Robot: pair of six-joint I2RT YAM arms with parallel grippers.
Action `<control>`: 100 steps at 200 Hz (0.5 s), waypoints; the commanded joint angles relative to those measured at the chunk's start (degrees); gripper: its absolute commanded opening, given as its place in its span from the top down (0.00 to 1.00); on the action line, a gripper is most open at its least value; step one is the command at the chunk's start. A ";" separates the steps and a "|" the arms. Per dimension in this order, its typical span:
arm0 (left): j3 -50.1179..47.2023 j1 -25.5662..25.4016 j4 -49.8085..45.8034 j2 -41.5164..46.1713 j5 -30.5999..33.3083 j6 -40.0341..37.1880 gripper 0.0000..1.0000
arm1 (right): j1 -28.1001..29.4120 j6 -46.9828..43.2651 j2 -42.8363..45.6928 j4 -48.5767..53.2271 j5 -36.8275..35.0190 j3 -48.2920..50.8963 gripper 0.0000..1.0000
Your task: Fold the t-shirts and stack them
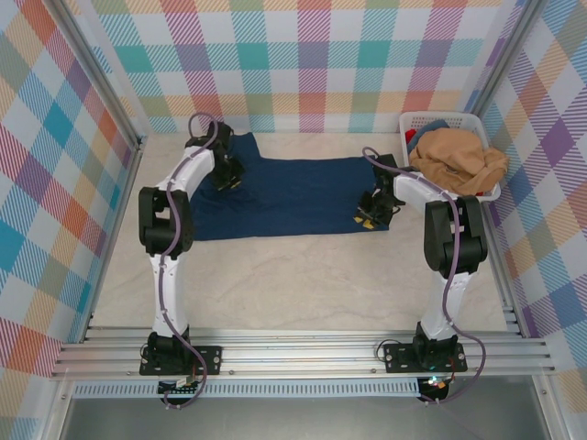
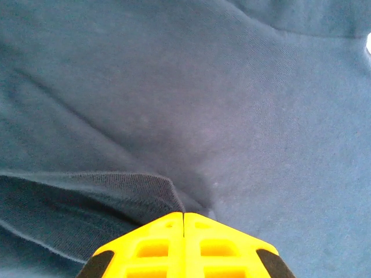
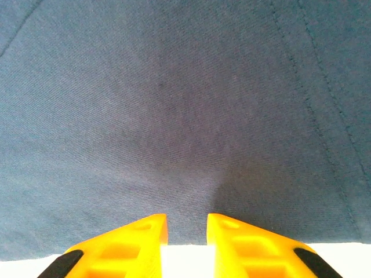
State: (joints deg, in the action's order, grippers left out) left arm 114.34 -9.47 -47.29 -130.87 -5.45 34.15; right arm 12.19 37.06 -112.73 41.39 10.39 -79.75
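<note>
The navy blue t-shirt (image 1: pixel 293 192) lies folded in half lengthwise across the middle of the table. My left gripper (image 1: pixel 227 181) is at its left part, near the sleeve. In the left wrist view the yellow fingers of the left gripper (image 2: pixel 184 215) are shut, and a raised fold of the navy t-shirt (image 2: pixel 139 188) runs into their tips. My right gripper (image 1: pixel 367 218) is at the shirt's near right hem. In the right wrist view the right gripper (image 3: pixel 187 223) stands open by a narrow gap over the hem of the navy t-shirt (image 3: pixel 174 116), with white table (image 3: pixel 185 260) between the fingers. The tan-orange t-shirt (image 1: pixel 459 158) is bunched in the basket.
The white slotted basket (image 1: pixel 431 119) stands at the back right, against the checked wall, with other cloth under the tan-orange shirt. Checked walls close off the left, back and right. Bare table (image 1: pixel 303 284) lies between the navy shirt and the arm bases.
</note>
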 commanded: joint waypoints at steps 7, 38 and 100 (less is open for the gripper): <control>4.13 -1.81 -3.09 -1.21 0.49 -2.31 0.99 | -0.16 -0.23 -0.04 1.42 0.75 -1.42 0.76; 5.91 -2.52 -3.60 -2.92 1.07 -2.43 0.98 | -0.19 -0.44 -0.21 1.85 0.76 -1.90 0.76; 12.05 -2.57 -4.48 -7.25 3.34 -2.19 0.98 | -0.14 -0.69 -0.65 2.35 1.21 -2.39 0.76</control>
State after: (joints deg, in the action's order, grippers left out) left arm 122.85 -11.92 -49.65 -136.14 -3.55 32.73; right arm 12.19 37.01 -112.75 41.89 10.61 -80.53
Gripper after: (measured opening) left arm 0.049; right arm 0.238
